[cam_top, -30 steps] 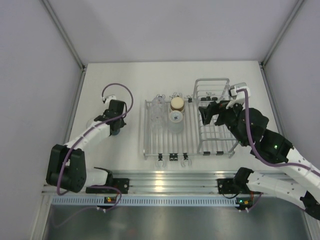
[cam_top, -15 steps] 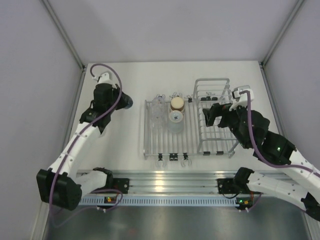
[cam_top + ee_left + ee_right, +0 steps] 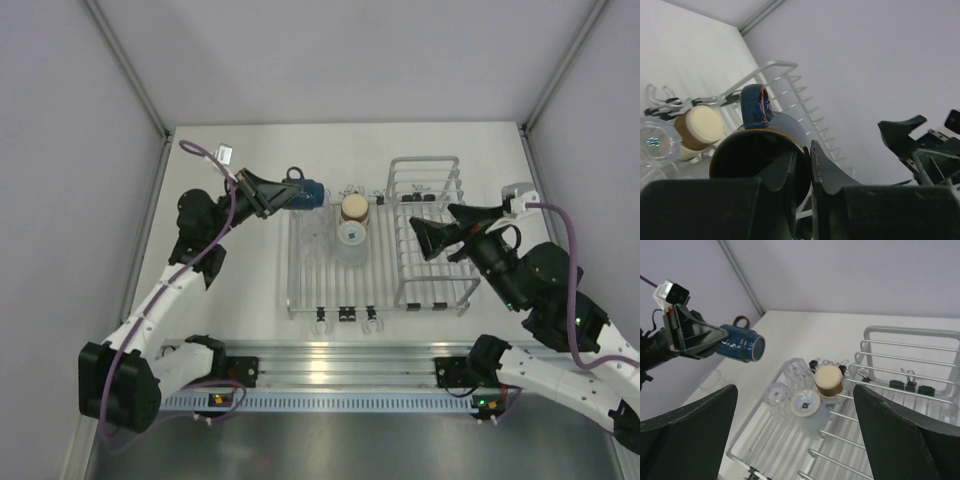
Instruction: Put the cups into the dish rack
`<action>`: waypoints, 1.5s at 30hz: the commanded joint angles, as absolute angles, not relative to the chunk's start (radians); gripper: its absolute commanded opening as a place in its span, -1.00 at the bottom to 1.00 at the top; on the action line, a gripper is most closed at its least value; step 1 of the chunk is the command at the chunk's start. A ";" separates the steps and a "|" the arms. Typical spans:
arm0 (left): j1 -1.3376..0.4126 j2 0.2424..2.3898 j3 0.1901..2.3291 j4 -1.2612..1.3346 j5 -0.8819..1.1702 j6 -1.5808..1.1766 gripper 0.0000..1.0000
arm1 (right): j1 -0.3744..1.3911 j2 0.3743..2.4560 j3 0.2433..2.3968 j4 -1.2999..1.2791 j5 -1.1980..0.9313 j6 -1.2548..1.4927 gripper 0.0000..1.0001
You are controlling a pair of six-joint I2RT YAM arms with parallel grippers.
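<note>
four cups sit on the dish rack's (image 3: 293,262) flat bars: two clear cups (image 3: 318,215), tan-and-brown cup (image 3: 353,207), pale blue cup (image 3: 350,240). the left gripper (image 3: 288,191), pinching the dark blue mug (image 3: 308,193) by its rim, holds it sideways in the air over the rack's far-left corner. next it likely needs lowering onto free bars without knocking the clear cups. the right gripper (image 3: 432,225) hangs wide open and empty over the basket section.

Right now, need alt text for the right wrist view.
Left gripper holds the dark blue mug sideways near the far left corner of the dish rack. Two clear cups, pale blue cup and tan cup sit together on its flat bars. Right gripper, open, frames the bottom corners.
</note>
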State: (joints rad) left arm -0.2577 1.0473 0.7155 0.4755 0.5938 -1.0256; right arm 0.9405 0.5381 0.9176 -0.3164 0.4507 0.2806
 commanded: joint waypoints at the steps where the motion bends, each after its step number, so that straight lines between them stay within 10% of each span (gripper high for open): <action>1: -0.273 1.003 0.727 0.821 0.696 -1.177 -1.00 | 0.953 0.560 0.900 -0.140 0.325 0.273 0.98; 45: -0.540 1.002 0.627 1.210 0.500 -1.387 -1.00 | 0.954 0.874 0.735 0.592 -0.049 0.407 0.99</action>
State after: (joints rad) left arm -0.5289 1.0111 0.6231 0.9936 0.5312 -1.3174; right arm 0.9405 0.8734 0.7410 0.4961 -0.0292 0.3973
